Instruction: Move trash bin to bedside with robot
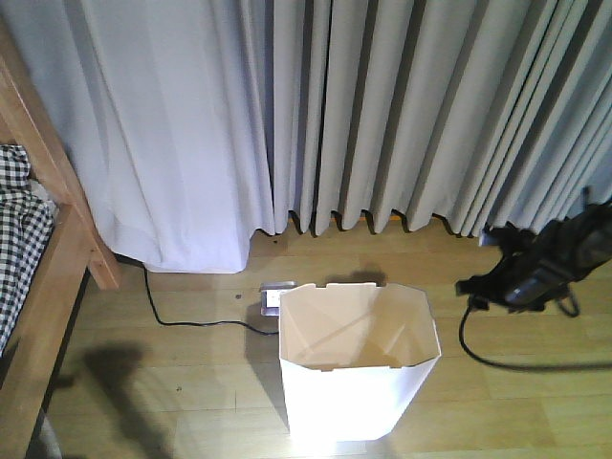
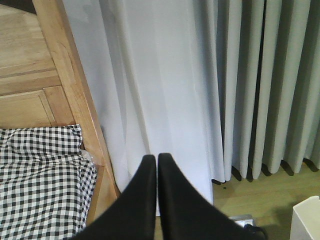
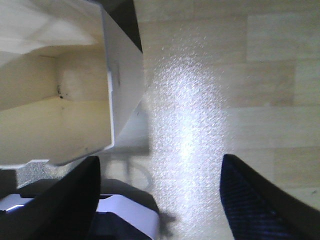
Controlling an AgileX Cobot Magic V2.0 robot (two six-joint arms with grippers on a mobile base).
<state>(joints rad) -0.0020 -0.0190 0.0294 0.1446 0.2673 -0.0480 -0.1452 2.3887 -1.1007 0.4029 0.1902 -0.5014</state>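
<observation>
Trash bin [image 1: 359, 368] seen standing upright on the wooden floor [image 1: 172, 382], well apart from the bed [image 1: 29, 287], untouched.

A tip-over is judged likely if the tall bin is caught high on one rim wall; the black cable [image 1: 191, 320] and floor socket [image 1: 277, 296] behind it could snag a slide. The right gripper [image 3: 160, 200] is held spread beside the bin, grasping nothing. The left gripper [image 2: 152, 165] is clenched, empty, pointing toward the curtain [image 1: 382, 105].
</observation>
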